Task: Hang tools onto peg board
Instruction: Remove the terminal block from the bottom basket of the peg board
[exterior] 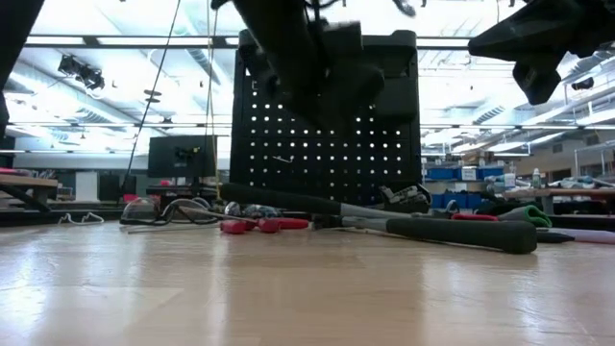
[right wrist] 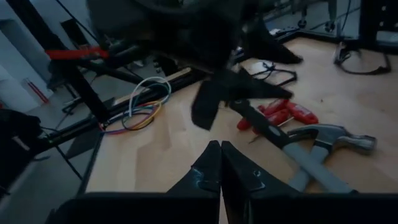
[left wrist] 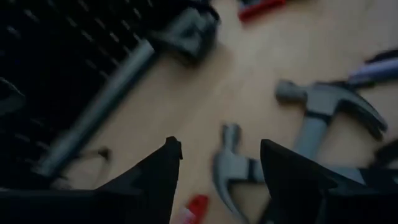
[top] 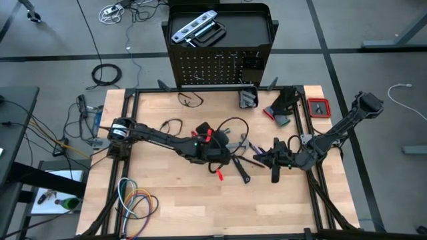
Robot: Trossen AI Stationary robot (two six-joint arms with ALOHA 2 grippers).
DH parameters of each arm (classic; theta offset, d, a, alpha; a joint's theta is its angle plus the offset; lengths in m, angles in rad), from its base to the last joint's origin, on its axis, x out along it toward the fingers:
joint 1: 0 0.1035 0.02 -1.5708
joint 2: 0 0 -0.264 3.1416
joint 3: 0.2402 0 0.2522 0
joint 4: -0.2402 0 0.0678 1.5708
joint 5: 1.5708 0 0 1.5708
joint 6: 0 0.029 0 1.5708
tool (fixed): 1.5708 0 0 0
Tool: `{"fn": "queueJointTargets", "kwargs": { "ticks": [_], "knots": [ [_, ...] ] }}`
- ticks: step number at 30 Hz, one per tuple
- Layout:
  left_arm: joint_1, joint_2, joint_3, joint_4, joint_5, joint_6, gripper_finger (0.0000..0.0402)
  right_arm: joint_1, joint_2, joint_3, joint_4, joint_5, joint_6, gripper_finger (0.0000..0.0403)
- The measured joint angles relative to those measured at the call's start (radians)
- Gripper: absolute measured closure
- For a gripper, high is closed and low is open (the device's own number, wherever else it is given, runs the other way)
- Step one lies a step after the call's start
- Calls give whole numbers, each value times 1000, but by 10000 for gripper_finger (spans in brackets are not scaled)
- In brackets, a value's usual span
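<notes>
I've got the left gripper [left wrist: 217, 168] spread over a hammer [left wrist: 233, 174] on the table [top: 173, 207], lined up to grab. Right gripper [right wrist: 221, 165] pressed together, parked beside the pile.

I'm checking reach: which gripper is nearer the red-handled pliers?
Left. The left gripper hovers right beside the red-handled pliers mid-table; the right gripper sits farther off to their right.

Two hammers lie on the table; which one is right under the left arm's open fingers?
The smaller hammer, its head showing between the fingers; the bigger hammer lies off to one side.
</notes>
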Motion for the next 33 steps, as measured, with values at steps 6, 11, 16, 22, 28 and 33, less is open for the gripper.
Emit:
{"fn": "queueJointTargets", "kwargs": {
  "ticks": [6,11,16,22,28,33],
  "knots": [
    [-21,-6,-13,100,-76,126,179,19,0,0,-14,129,-48,382],
    [1,-7,-89,188,14,237,185,-70,0,0,-63,169,-48,396],
    [34,-19,-205,423,169,456,194,-247,0,0,-99,44,-47,389],
    [93,-99,-357,702,386,665,195,-430,-54,0,-113,-64,-112,391],
    [145,-269,-476,789,488,714,195,-501,-140,1,-110,-88,-217,379],
    [156,-409,-518,819,417,724,195,-501,-146,1,-71,-90,-205,370]
  ]
}}
